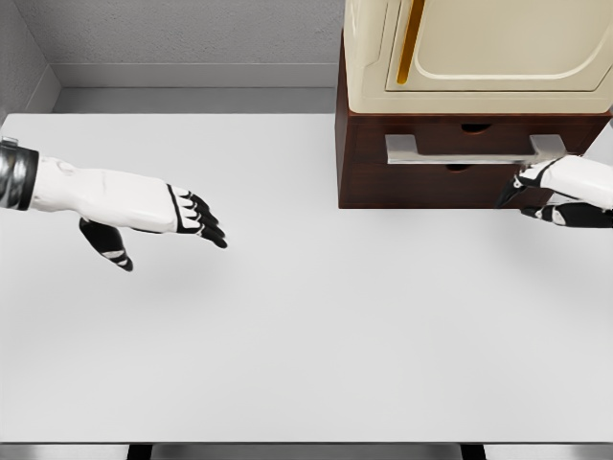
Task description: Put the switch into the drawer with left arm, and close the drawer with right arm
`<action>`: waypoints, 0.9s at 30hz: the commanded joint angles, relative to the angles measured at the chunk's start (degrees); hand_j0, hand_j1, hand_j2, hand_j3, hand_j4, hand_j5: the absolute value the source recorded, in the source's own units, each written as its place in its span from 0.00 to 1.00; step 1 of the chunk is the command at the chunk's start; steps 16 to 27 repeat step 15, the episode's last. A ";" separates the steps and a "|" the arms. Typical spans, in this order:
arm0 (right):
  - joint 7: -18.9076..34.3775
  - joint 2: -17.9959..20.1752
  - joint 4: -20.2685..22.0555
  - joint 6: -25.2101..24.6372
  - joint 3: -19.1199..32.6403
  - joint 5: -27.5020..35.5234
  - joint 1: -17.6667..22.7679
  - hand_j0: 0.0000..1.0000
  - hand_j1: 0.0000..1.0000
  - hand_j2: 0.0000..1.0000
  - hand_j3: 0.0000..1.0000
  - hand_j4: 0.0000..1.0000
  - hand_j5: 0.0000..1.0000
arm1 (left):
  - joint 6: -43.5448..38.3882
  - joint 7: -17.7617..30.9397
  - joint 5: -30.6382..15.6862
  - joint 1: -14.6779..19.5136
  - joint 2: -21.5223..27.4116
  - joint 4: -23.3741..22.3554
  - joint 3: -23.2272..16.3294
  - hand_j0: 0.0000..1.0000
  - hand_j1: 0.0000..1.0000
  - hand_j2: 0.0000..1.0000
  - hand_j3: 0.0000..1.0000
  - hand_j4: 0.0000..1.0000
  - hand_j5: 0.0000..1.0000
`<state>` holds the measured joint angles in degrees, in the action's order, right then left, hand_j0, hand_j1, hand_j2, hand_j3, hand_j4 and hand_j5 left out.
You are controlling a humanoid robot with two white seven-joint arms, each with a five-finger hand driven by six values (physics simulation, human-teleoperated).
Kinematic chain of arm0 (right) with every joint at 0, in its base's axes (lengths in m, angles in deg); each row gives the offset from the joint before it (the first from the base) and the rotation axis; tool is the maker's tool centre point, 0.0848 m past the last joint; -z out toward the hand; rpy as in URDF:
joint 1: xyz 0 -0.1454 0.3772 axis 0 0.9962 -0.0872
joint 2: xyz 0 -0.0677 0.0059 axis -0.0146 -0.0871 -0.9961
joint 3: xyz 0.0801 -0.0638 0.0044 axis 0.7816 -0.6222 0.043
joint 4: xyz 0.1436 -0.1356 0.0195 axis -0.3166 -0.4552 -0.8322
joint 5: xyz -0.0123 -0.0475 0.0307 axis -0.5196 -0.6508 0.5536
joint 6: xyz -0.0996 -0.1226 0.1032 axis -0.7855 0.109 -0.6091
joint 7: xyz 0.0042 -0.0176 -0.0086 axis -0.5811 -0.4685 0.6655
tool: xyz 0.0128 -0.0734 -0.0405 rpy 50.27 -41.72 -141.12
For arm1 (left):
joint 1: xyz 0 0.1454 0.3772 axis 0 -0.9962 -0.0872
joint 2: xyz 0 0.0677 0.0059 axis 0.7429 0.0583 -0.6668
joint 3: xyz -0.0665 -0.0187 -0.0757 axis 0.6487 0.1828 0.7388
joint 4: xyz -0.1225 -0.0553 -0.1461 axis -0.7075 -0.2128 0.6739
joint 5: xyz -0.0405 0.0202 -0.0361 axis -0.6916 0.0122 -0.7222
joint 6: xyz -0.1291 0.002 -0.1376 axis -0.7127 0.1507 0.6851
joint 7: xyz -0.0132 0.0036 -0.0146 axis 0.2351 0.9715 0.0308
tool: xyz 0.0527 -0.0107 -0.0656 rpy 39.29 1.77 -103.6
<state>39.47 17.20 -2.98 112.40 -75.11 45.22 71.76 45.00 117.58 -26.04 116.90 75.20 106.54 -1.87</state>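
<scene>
We see no switch on the table (287, 335). Our left hand (144, 206) hovers, fingers loosely spread, empty. Our right hand (565, 192) (fingers extended) sits beside the rigid drawer (474, 149); push its front flat.

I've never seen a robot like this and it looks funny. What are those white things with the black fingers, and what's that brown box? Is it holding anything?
You are looking through a camera on the robot's head, down at a white table. This is a computer simulation, not a real room.

The white things are the robot's two arms, each ending in a hand with five dark-tipped fingers. The left hand hovers over the table with its fingers stretched out, holding nothing. The right hand comes in from the right edge, by the front of the brown cabinet; it also seems to hold nothing.

The cabinet has drawers with a silver handle across the front. A cream-coloured appliance sits on top. No switch shows anywhere on the table.
</scene>
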 commanded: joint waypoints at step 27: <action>-0.04 -0.93 10.25 -0.17 2.06 -0.39 8.53 1.00 1.00 1.00 1.00 1.00 1.00 | -0.04 -0.02 -0.29 0.00 0.32 0.14 0.33 1.00 1.00 1.00 1.00 1.00 1.00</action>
